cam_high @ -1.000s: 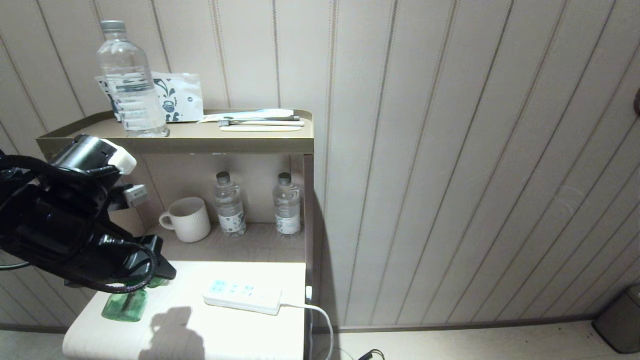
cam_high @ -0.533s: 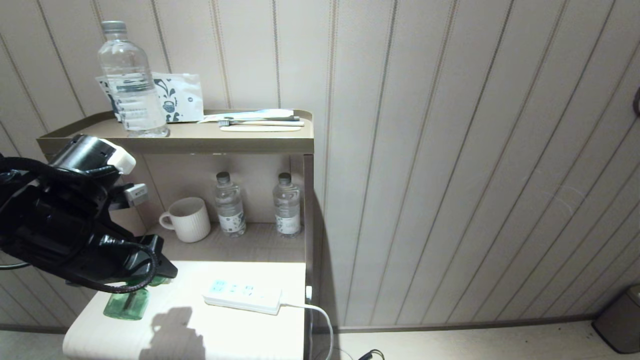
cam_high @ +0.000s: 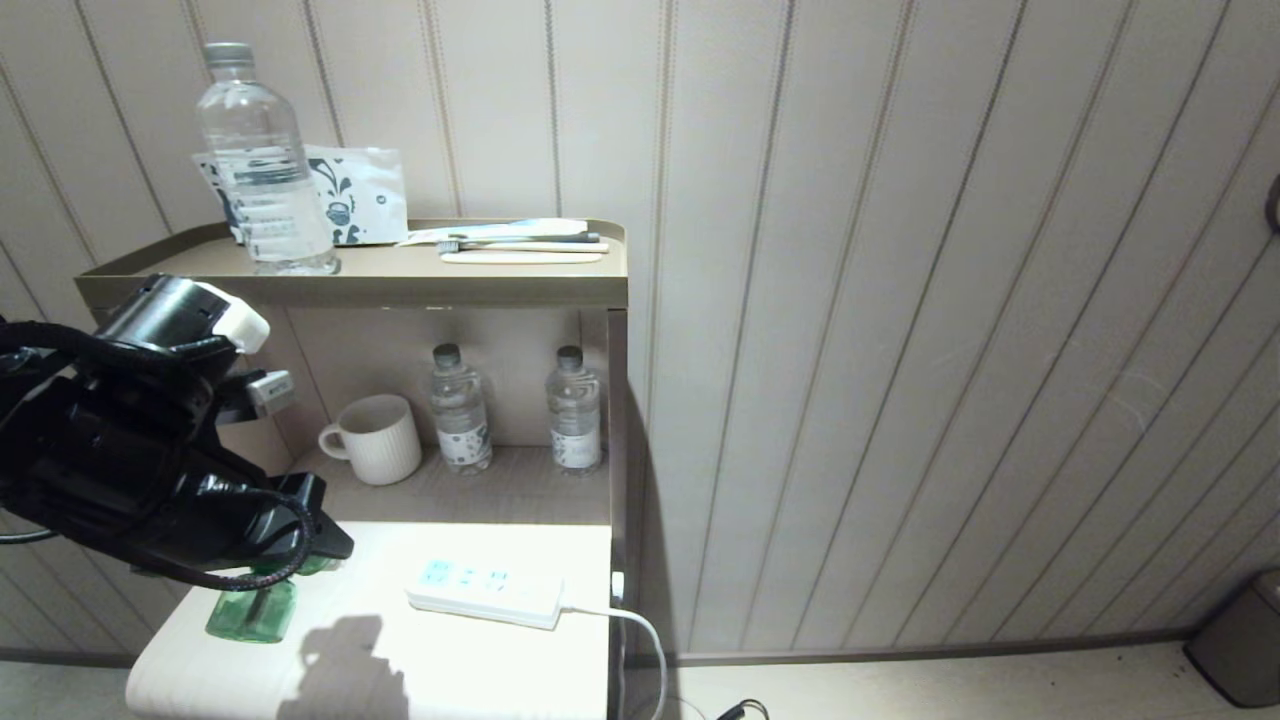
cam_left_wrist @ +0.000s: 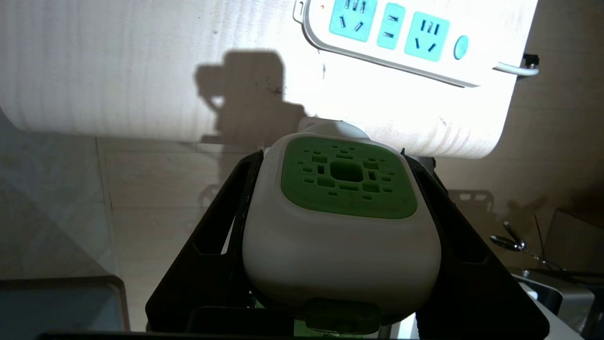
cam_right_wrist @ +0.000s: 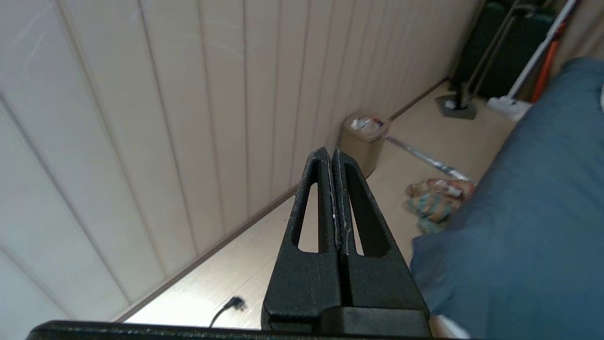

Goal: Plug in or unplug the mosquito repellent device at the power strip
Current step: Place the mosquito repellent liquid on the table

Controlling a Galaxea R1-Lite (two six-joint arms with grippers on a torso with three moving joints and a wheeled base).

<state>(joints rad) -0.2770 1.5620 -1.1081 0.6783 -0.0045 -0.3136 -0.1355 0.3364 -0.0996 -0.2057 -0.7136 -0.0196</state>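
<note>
My left gripper (cam_high: 312,556) is shut on the white-and-green head of the mosquito repellent device (cam_left_wrist: 342,222), with one black finger on each side of it. The device's green liquid bottle (cam_high: 250,612) sits under the gripper, at the left edge of the low white table top (cam_high: 420,660). I cannot tell whether the bottle rests on the table. The power strip (cam_high: 485,592) lies flat to the right of the device with nothing plugged into its outlets; in the left wrist view the power strip (cam_left_wrist: 406,40) is beyond the device. The right gripper (cam_right_wrist: 329,153) is shut and empty, away from the shelf and pointing at the wall and floor.
The top shelf holds a large water bottle (cam_high: 265,160), a printed packet (cam_high: 365,195) and toothbrushes (cam_high: 520,245). The middle shelf holds a mug (cam_high: 375,438) and two small bottles (cam_high: 460,410). The strip's cord (cam_high: 640,630) drops off the table's right side. A bin (cam_high: 1240,640) stands on the floor at far right.
</note>
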